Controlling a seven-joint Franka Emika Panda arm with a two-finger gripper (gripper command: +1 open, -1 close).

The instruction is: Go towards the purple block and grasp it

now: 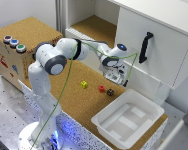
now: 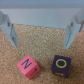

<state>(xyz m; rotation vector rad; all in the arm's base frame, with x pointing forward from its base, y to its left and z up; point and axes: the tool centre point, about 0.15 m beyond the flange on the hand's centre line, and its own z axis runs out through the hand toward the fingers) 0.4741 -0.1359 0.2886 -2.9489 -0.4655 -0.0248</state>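
The purple block (image 1: 110, 92) is a tiny dark cube on the cork tabletop (image 1: 69, 95), just to the exterior view's right of a red cube (image 1: 101, 88). In the wrist view the purple block (image 2: 61, 63) carries a yellow ring mark and lies beside the red cube (image 2: 26, 65). My gripper (image 1: 115, 79) hangs above the cork, a little behind the two cubes. Its fingers (image 2: 75, 30) are spread wide in the wrist view, so the gripper (image 2: 40, 42) is open with nothing between them. Both cubes lie apart from the fingertips.
A yellow cube (image 1: 84, 84) lies to the exterior view's left of the red one. A white tray (image 1: 100, 121) stands at the table's near corner. A white cabinet door with a black handle (image 1: 145, 47) is close behind the gripper. A box with coloured buttons (image 1: 14, 43) stands at the exterior view's left.
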